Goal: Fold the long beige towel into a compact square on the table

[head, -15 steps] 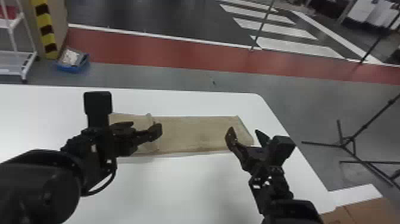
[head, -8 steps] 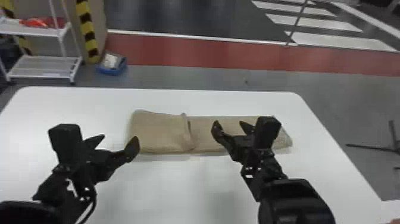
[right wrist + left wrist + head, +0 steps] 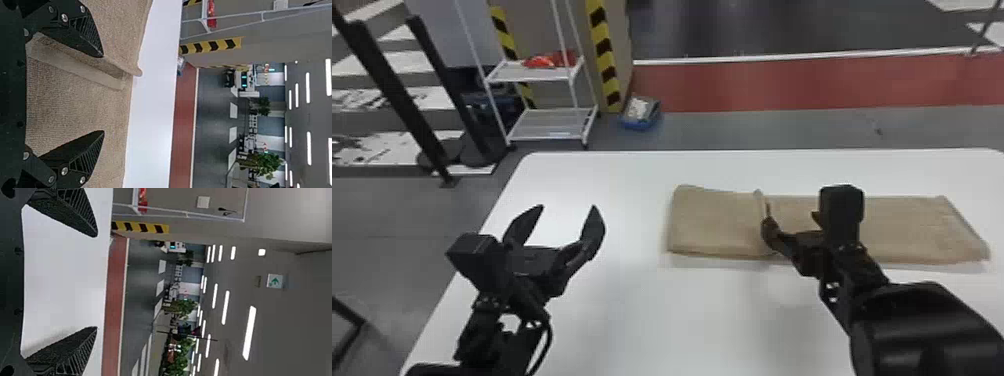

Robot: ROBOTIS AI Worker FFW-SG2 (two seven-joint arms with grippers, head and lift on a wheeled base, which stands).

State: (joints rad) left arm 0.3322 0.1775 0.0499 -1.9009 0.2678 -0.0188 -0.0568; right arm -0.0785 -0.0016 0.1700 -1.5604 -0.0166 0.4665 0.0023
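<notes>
- Beige towel (image 3: 717, 220) lies flat on the white table (image 3: 652, 320), stretching from the middle of the head view out towards three o'clock, if twelve is the far side.
- Its end nearer nine o'clock is folded over on itself; the flap's slightly raised edge (image 3: 760, 215) runs across the cloth, with the single long stretch reaching off towards three.
- The right gripper (image 3: 792, 211) sits over the towel just past that edge, its two fingers spread well apart. In the right wrist view one finger (image 3: 84, 29) is right by the raised edge, though whether it actually touches the cloth is hard to say.
- The right gripper and its arm get in the way in the head view, hiding part of the towel's long stretch.
- The left gripper (image 3: 567, 207) hangs over the table at nine o'clock from the towel, wide open and well apart from it.
- Beyond the table, a white shelf rack (image 3: 549, 120) stands at ten o'clock with something red (image 3: 547, 61) on its upper shelf.
- At eleven are a yellow-and-black striped post (image 3: 604, 55) and, on the floor beside it, a blue tray (image 3: 639, 120) with pale stuff in it.
- Dark poles (image 3: 397, 85) stand between nine and ten; a red floor band (image 3: 782, 85) crosses from twelve to two.
</notes>
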